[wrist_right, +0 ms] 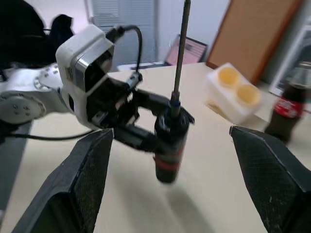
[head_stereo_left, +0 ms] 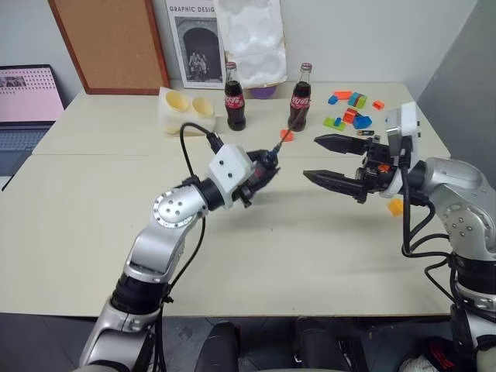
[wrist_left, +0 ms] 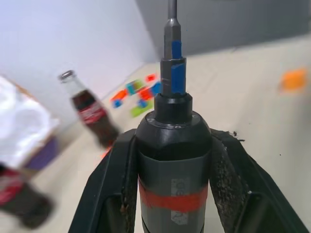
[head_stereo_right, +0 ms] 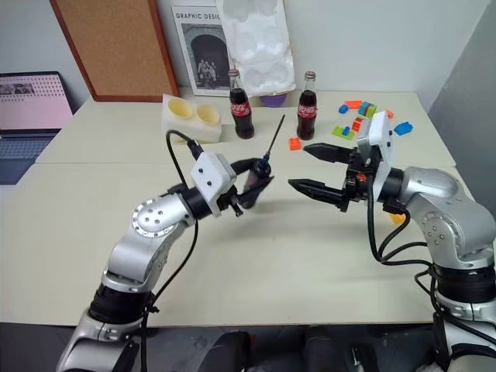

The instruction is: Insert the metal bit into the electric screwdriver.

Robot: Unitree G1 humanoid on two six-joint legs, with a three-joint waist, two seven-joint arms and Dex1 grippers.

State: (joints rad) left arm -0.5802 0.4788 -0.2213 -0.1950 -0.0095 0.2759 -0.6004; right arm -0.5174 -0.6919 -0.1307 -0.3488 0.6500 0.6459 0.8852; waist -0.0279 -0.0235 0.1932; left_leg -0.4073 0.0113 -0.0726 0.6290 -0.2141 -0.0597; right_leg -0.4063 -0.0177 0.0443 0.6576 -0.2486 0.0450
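Head camera, left and right eye: a beige table [head_stereo_left: 93,225] with two robot arms raised above its middle. The left gripper [head_stereo_right: 260,177] has its fingers shut on the electric screwdriver [head_stereo_right: 262,172], a short black tool held above the table. The metal bit [head_stereo_right: 274,136] is already seated in the tool's tip — a thin dark rod slanting up and away toward the far edge of the table. The right gripper [head_stereo_right: 314,170] hangs just beside it, apart from it, with its two black fingers spread wide and nothing between them. Along the far edge stand two cola bottles [head_stereo_left: 235,97], a pale yellow holder with two round hollows [head_stereo_left: 186,110] to their left, and a scatter of small coloured blocks [head_stereo_left: 350,110] toward the far right corner. A cork board [head_stereo_left: 108,43] and a poster [head_stereo_left: 194,43] lean on the wall behind, and a laptop [head_stereo_left: 27,108] sits past the table's left edge.

Left wrist camera: the two black fingers [wrist_left: 104,187] clamp the screwdriver's black body at its red band. Above the band sits the dark blue tip, and the grey bit rises straight from it. A cola bottle and the coloured blocks lie blurred behind.

Right wrist camera: this gripper's own fingers [wrist_right: 87,170] stand far apart. Between them, farther off, the other gripper holds the screwdriver with the bit standing upright — the yellow holder and a bottle lie behind.
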